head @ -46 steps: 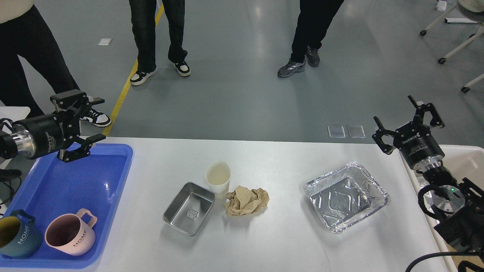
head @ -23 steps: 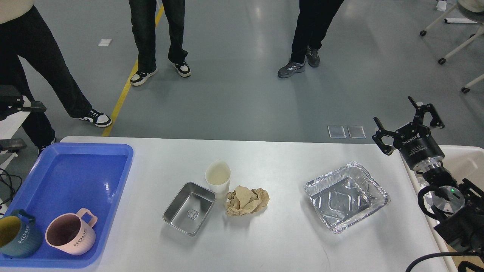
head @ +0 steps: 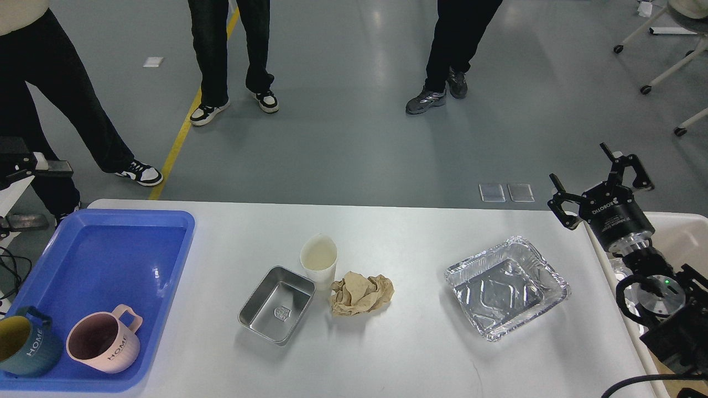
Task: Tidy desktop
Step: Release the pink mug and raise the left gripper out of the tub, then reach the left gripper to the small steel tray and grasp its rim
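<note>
**A:** Desktop (head: 387,354) location?

**B:** Fills about the lower half of the head view, white, running from the blue tray (head: 182,260) on its left end to the cream bin (head: 683,229) just past its right edge.

**A:** What's on it?

**B:** Middle: small steel pan (head: 276,312), white paper cup (head: 319,266) upright and touching the pan's far corner, crumpled brown paper (head: 362,294) just right of the cup. Foil tray (head: 506,287) further right, apart from the rest. Pink mug (head: 105,342) and dark teal mug (head: 25,342) sit inside the blue tray, near end, both marked HOME.

**A:** Your right gripper (head: 600,177)?

**B:** Fingers spread wide, nothing between them. It hangs above the desktop's far right corner, fingers pointing away from me, clear of the foil tray.

**A:** Left gripper (head: 33,190)?

**B:** Only two dark finger pieces poke in at the left edge, one above the other with a clear gap. Released, holding nothing, just beyond the blue tray's far left corner.

**A:** Background?

**B:** Three people's legs on grey floor, yellow floor line (head: 188,119), chair castors top right.
</note>
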Available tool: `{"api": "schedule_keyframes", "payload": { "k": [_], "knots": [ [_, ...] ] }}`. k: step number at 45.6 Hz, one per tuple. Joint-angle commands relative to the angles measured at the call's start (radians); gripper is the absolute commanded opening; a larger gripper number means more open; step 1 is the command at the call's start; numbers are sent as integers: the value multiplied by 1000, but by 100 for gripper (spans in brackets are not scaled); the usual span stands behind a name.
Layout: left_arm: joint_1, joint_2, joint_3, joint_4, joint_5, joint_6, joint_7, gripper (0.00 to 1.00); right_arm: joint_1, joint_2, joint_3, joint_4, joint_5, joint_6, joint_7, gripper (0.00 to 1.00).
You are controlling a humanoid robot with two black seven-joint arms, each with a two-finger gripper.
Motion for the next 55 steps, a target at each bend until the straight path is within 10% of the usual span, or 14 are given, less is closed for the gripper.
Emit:
{"api": "schedule_keyframes", "payload": {
  "k": [1, 21, 37, 55],
  "knots": [
    [3, -1, 26, 6, 1, -5, -8, 96, 0, 1, 0, 0, 0, -1, 0, 100],
    [-2, -182, 75, -10, 177, 125, 0, 96, 4, 3, 0, 2, 0, -1, 0, 100],
    [-120, -748, 100, 19, 599, 179, 397, 94, 0, 0, -2, 12, 0, -1, 0, 100],
    [-402, -931, 425, 230, 786, 184, 414, 94, -14, -25, 0, 45, 0, -2, 0, 100]
  ]
}}
